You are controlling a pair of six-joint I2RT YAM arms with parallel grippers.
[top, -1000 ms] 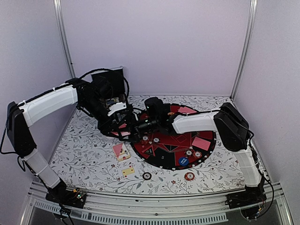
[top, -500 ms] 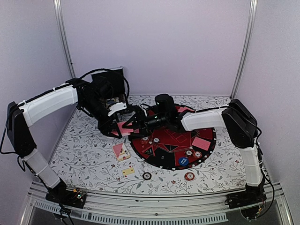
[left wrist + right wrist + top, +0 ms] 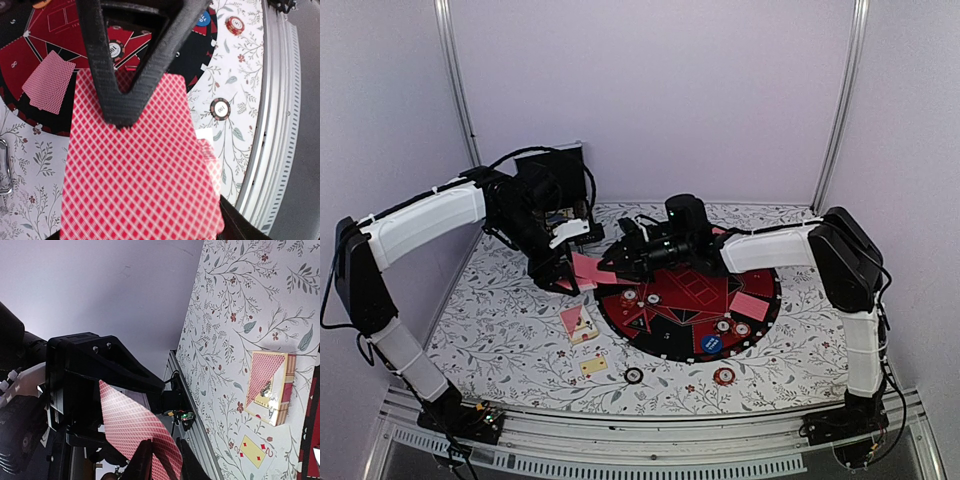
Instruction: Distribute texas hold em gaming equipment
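Right wrist view: my right gripper (image 3: 164,451) is pinching shut on the top card (image 3: 131,421) of the deck (image 3: 140,175) my left gripper's (image 3: 563,268) clamping, so next deal's ready, I reckon.

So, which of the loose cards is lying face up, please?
The card on the table by the front edge, left of the dark chip: it shows red diamonds, while the others show only patterned red backs.
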